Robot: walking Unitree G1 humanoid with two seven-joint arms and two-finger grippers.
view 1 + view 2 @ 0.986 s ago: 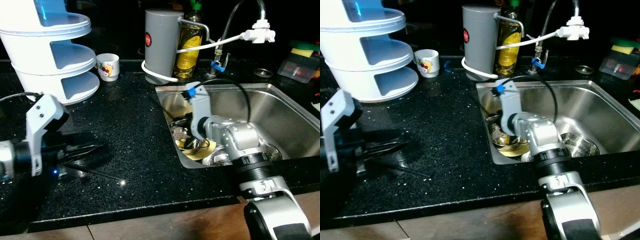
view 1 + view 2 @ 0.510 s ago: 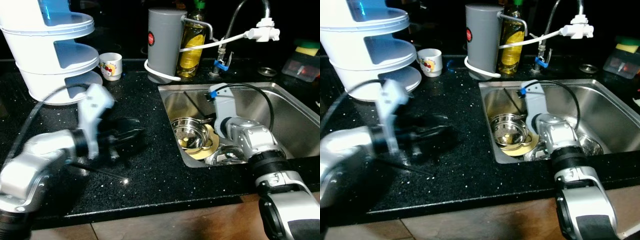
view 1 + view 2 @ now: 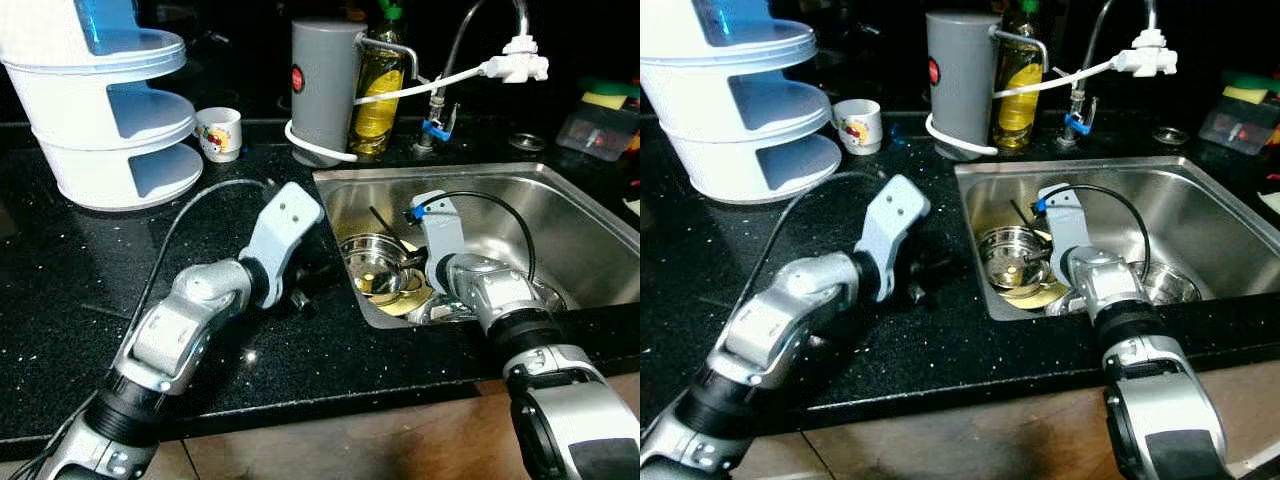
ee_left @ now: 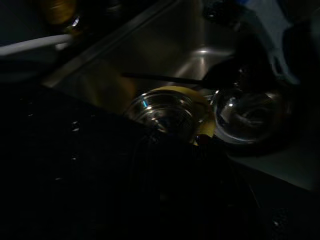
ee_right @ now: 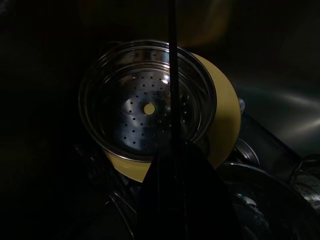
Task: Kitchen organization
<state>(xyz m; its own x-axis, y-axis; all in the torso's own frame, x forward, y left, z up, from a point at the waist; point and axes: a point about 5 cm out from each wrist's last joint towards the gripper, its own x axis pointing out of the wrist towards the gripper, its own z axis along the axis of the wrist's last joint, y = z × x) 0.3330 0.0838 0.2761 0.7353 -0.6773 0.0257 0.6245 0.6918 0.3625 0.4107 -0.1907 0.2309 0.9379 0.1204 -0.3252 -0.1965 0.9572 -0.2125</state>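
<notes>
One round perforated steel bowl (image 5: 148, 102) on a yellow plate (image 5: 227, 125), right gripper (image 3: 408, 262) above, finger spread unclear.

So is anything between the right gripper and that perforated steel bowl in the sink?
Nothing visible blocks it. The right gripper points straight at the perforated steel bowl, which sits on a yellow plate in the sink.

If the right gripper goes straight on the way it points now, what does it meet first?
Probably the perforated steel bowl on the yellow plate in the sink; depth is unclear.
</notes>
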